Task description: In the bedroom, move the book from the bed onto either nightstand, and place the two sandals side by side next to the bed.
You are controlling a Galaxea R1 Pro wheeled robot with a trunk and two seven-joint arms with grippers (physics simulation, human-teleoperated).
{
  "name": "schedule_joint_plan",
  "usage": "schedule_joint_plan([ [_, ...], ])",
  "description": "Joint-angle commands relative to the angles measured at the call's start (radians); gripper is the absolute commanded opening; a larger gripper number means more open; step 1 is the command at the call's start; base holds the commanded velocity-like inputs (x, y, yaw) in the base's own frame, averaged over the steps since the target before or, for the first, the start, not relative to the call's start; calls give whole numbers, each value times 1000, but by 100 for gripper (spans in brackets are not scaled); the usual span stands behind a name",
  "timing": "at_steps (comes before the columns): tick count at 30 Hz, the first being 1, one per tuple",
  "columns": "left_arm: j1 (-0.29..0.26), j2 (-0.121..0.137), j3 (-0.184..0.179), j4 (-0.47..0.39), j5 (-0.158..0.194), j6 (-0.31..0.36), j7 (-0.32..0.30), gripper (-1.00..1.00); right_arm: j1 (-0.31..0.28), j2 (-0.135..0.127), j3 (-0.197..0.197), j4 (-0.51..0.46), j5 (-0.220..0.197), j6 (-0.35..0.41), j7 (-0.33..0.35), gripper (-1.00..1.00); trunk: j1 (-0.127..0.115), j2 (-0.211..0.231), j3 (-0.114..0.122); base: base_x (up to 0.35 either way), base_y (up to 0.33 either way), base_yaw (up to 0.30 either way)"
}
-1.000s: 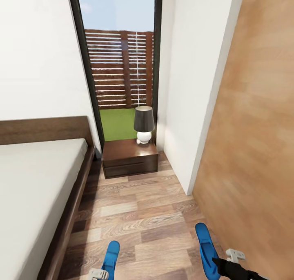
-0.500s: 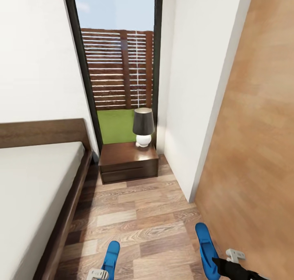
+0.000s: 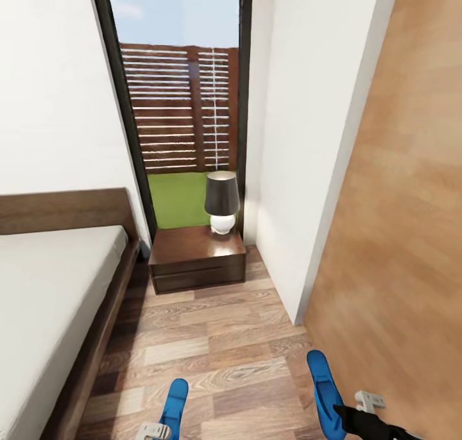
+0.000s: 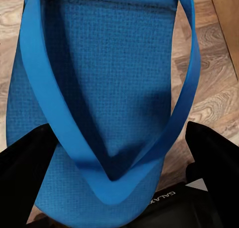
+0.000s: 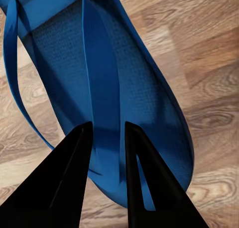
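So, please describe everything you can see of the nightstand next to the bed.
The nightstand is a low cabinet of glossy dark reddish-brown wood with a square top and a horizontal seam across its front. It stands upright on the plank floor below the tall window, just beside the bed. A small dark-shaded lamp stands on its back corner.

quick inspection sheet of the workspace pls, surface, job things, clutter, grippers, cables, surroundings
surface: wood-plank floor, bare between bed and wall.
job's things: left sandal carried in the left gripper; right sandal with a strap pinched by the right gripper; bed with plain mattress at the head view's left; nightstand beside the bed, under the window; book nothing seen.
clutter: a table lamp on the nightstand's back right corner.
grippers: each shut on its sandal.
cables: nothing seen.
surroundings: white walls, tall dark-framed window onto a slatted fence, wooden door at right.
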Motion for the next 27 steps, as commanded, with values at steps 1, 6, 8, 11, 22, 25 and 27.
schedule_joint_plan([
  [1,-1,0,7,1,-11,-6,-3,-100,-2,-1,-2,5,-4,-5,6,-100,0,-1,-1,13,-5,167],
  [6,-1,0,7,1,-11,-6,-3,-100,-2,-1,-2,5,-4,-5,6,-100,0,-1,-1,4,-2,249],
  [8,-1,0,7,1,-11,-7,-3,-100,-2,-1,-2,5,-4,-5,6,-100,0,-1,-1,4,0,283],
  [11,-1,0,7,1,-11,-7,-3,-100,-2,-1,-2,5,-4,-5,6,-100,0,-1,-1,184,0,216],
  [22,-1,-2,7,1,-11,-7,-3,-100,-2,-1,-2,5,-4,-5,6,-100,0,-1,-1,318,0,22],
  [25,-1,-2,7,1,-11,-7,-3,-100,-2,-1,-2,5,-4,-5,6,-100,0,-1,-1,329,0,0],
  [27,-1,-1,7,1,-11,-7,-3,-100,-2,-1,-2,5,-4,-5,6,-100,0,-1,-1,327,0,0],
])
